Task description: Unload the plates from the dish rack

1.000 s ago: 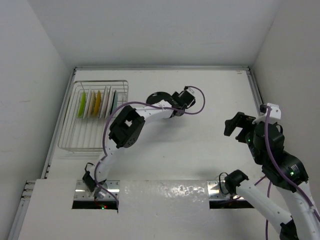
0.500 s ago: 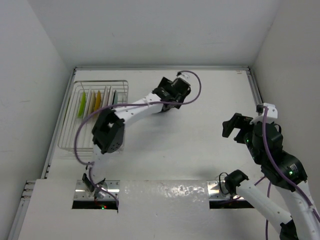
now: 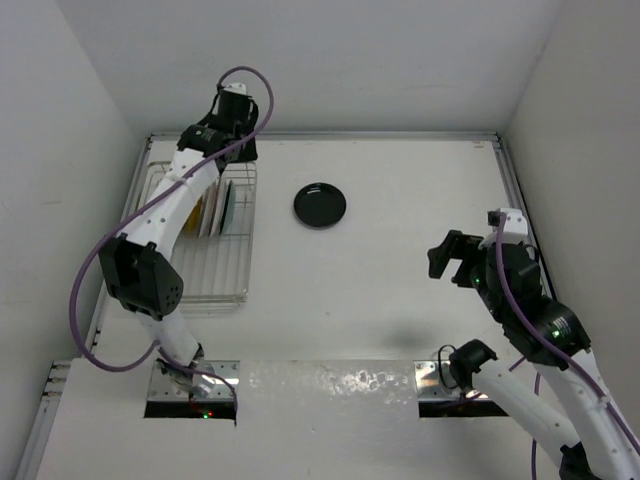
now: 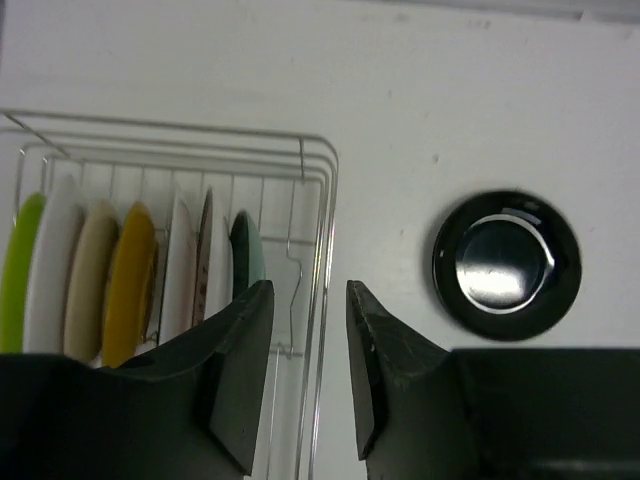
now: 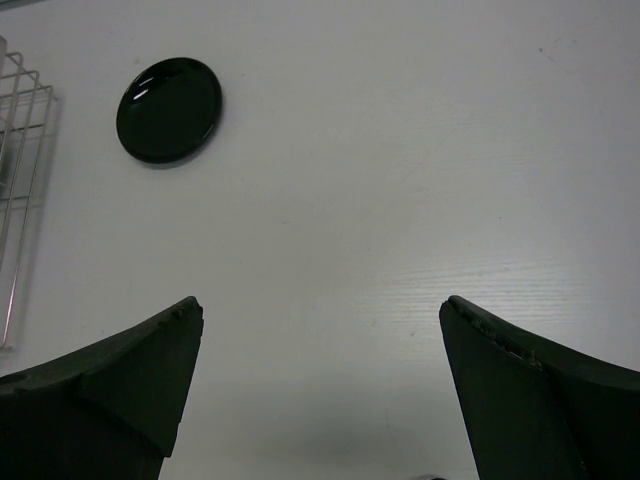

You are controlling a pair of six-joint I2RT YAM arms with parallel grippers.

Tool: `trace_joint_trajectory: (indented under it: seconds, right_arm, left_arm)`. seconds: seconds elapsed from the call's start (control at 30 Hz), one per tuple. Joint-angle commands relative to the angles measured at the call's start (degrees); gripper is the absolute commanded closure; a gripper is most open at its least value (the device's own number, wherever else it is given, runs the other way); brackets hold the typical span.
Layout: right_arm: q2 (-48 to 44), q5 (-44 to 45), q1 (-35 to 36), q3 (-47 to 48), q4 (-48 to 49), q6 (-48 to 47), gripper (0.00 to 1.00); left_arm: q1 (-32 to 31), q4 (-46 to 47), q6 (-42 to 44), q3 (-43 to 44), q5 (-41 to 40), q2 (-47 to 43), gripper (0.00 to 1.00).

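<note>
The dish rack [image 3: 190, 270] stands at the table's left side. Several plates stand upright in its far slots. In the left wrist view they read, left to right, lime green [image 4: 20, 275], white [image 4: 55, 265], beige, yellow-brown [image 4: 130, 280], white, brown-marked and teal [image 4: 246, 255]. A black plate [image 3: 320, 205] lies flat on the table right of the rack and also shows in the left wrist view [image 4: 505, 265]. My left gripper [image 3: 222, 140] hangs above the rack's far right end, open and empty [image 4: 305, 295], with the rack's side wire [image 4: 325, 300] seen between its jaws. My right gripper [image 3: 455, 255] is open wide and empty [image 5: 320, 305] over bare table.
The near half of the rack holds no plates. White walls close the table at the back, left and right. The black plate [image 5: 168, 110] and a rack corner [image 5: 20, 120] show far off in the right wrist view.
My left arm has swung from the table's middle to above the rack's far end. The black plate now lies uncovered where the gripper was. My right gripper has shifted slightly left.
</note>
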Motion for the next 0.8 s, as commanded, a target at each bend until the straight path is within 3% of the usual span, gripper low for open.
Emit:
trace_joint_trajectory:
  seconds: [0.0, 0.37, 0.77]
  right_arm:
    - [0.80, -2.32, -0.23, -0.75, 4.16, -0.47, 0.01]
    - [1.16, -2.94, -0.15, -3.22, 5.83, -0.74, 0.01]
    - [1.68, -4.26, -0.15, -4.98, 7.33, -0.65, 0.01]
  left_arm:
    - [-0.30, -5.77, 0.54, -0.85, 2.00, 1.13, 0.69]
    - [-0.13, -8.15, 2.65, -4.10, -1.70, 0.86, 0.72]
    - [1.98, -7.45, 3.35, -8.67, -2.41, 0.69, 0.65]
